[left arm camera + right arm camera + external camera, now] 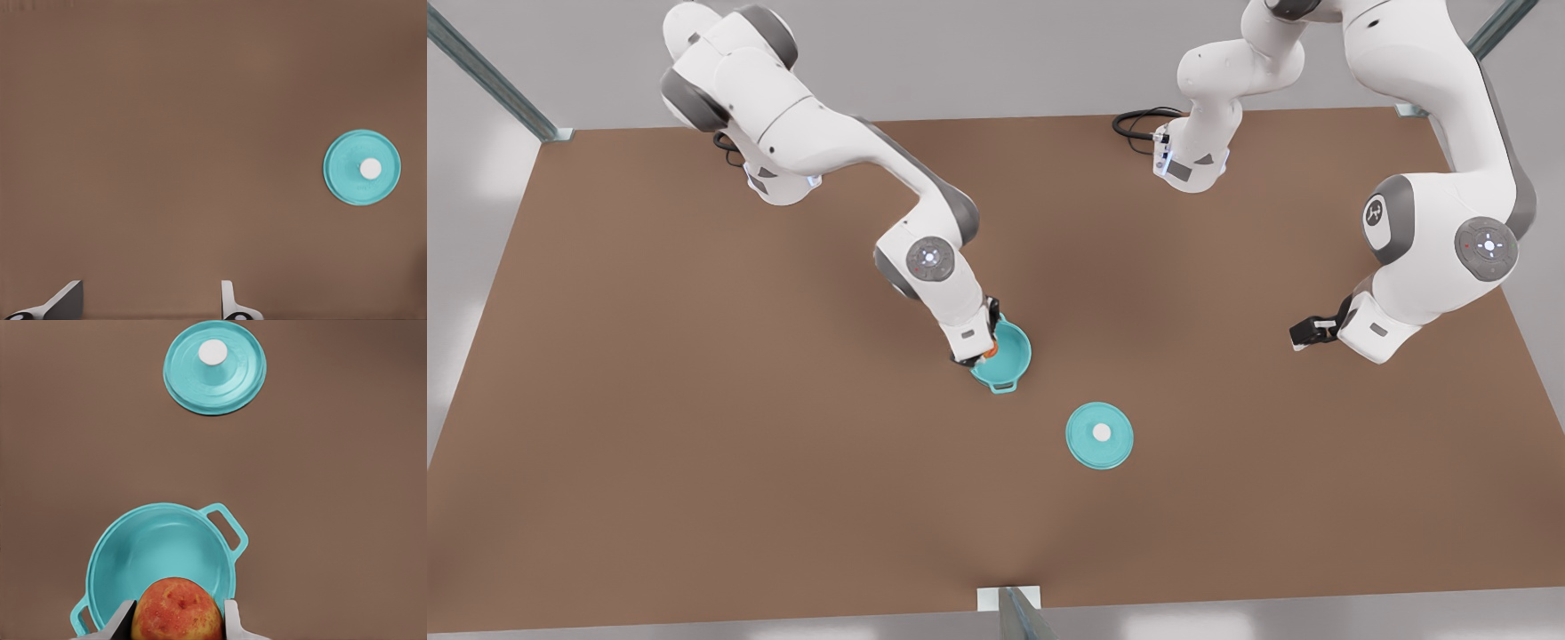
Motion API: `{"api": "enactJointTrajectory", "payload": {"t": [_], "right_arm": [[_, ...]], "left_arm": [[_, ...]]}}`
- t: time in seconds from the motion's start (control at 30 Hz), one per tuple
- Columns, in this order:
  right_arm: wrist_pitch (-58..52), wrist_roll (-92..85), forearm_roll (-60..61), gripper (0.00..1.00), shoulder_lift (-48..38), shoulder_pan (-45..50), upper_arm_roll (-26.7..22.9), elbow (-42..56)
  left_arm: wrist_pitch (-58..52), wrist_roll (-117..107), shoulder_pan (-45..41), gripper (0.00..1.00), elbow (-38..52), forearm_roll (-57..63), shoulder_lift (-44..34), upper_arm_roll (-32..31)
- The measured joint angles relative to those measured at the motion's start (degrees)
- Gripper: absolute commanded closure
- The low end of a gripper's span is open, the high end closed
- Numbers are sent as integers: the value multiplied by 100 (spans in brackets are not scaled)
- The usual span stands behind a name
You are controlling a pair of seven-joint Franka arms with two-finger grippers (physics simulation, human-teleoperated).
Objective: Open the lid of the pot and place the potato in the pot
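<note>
Gripping the potato (177,610), the right gripper (177,623) is hanging with the open pot (160,553) directly beneath its fingers; the left gripper (150,303) is waiting, fingers spread and empty.

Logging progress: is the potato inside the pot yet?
Not yet: the right gripper holds the potato over the open pot.

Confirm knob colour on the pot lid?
White, on the teal pot lid lying on the table; clearest in the right wrist view.
</note>
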Motion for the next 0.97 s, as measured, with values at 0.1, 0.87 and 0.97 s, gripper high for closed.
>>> {"api": "enactJointTrajectory", "payload": {"t": [0.1,0.87,0.97], "right_arm": [[60,107,3,52,245,132,-53,70],[-1008,730,-42,0,-1988,-2721,-761,-735],[-1659,725,-36,0,-2335,-3093,-857,-817]], "left_arm": [[0,40,0,0,0,0,2,-1],[15,208,-24,0,278,-21,80,-18],[25,223,-14,0,296,-47,86,-17]]}}
